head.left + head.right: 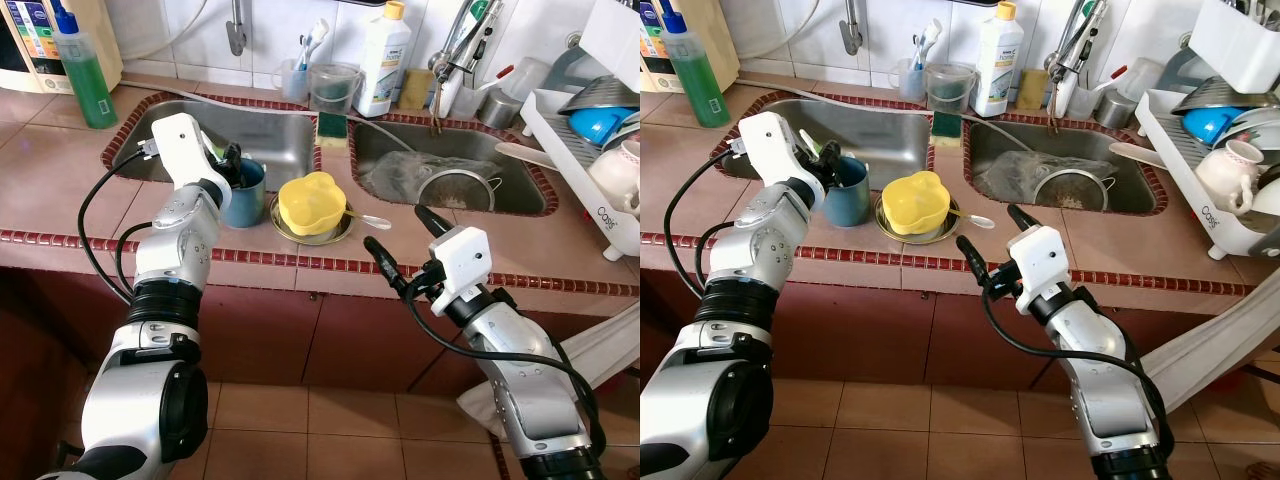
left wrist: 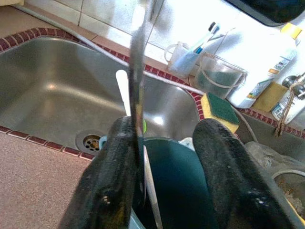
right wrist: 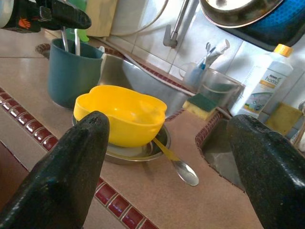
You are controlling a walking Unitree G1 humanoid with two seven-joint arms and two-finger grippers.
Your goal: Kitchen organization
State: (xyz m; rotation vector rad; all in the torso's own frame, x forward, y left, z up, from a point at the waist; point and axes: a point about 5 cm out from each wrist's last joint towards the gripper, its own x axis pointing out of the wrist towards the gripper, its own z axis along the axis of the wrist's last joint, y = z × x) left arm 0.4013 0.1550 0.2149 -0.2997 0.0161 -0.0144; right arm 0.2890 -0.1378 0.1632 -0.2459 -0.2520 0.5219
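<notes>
1. Teal cup [image 1: 245, 192] stands upright on counter [image 1: 60, 190] at front rim of left sink basin [image 1: 260, 140], just beside yellow bowl [image 1: 312, 203].
2. Left gripper [image 1: 232, 160] sits at cup mouth, fingers [image 2: 114, 176] apart w/ a thin metal utensil [image 2: 137, 86] pressed against one finger; can't tell if actually pinched.
3. White utensil handle [image 2: 122, 90] also sticks up out of cup.
4. Yellow bowl rests in a shallow metal dish [image 3: 143, 150]; spoon [image 3: 178, 167] pokes out from under bowl, its bowl end lying on counter.
5. Right gripper [image 1: 400, 240] hovers over counter front edge, near yellow bowl, fingers spread wide, holding nothing.
6. Right basin [image 1: 450, 170] holds a metal strainer [image 1: 455, 188].
7. Green sponge [image 1: 331, 127] on divider btwn basins; white bottle [image 1: 384, 60] behind it; dish rack [image 1: 585, 150] w/ crockery at far right.
</notes>
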